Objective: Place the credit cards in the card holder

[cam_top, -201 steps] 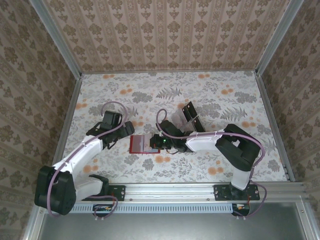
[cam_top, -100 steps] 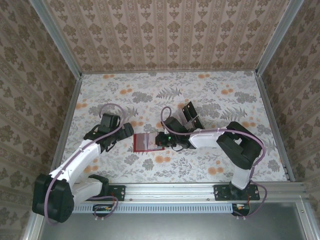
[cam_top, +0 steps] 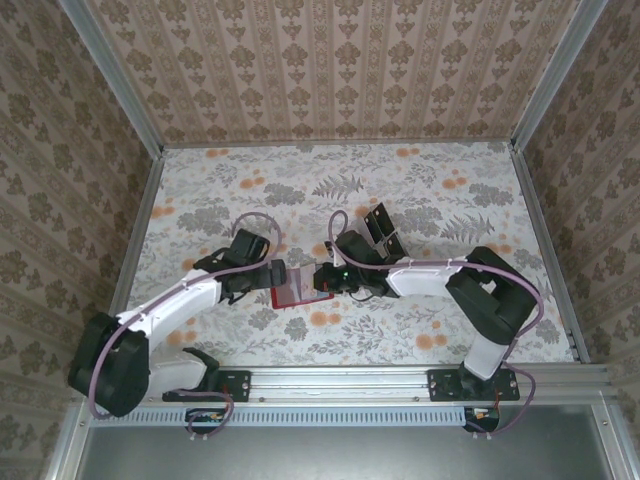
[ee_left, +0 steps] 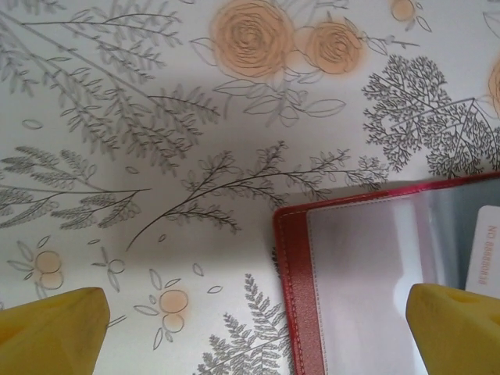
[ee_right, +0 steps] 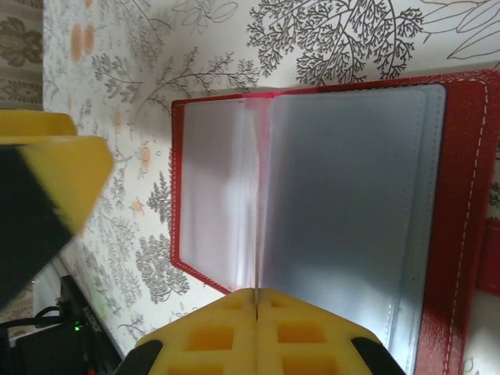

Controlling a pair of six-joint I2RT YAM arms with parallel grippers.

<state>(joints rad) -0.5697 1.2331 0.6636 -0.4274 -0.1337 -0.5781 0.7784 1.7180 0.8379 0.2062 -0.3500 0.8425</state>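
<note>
The red card holder (cam_top: pixel 293 291) lies open on the flowered table, its greyish clear pockets facing up. My right gripper (cam_top: pixel 319 280) is at its right side, shut on a white card, and that card stands up on edge. My left gripper (cam_top: pixel 272 274) is open over the holder's left edge. In the left wrist view the left gripper (ee_left: pixel 254 336) straddles the red border of the card holder (ee_left: pixel 295 297). Two black credit cards (cam_top: pixel 377 220) lie behind the right arm.
The table (cam_top: pixel 440 190) is walled in by patterned panels with metal corner posts (cam_top: pixel 140 130). The white card (ee_left: pixel 484 250) shows above the holder. In the right wrist view, the yellow left finger (ee_right: pixel 47 180) is close to the holder's far edge.
My left arm has swung right, bringing its open gripper from beside the holder to over its left edge. The right gripper stays shut and has shifted slightly to the right.
</note>
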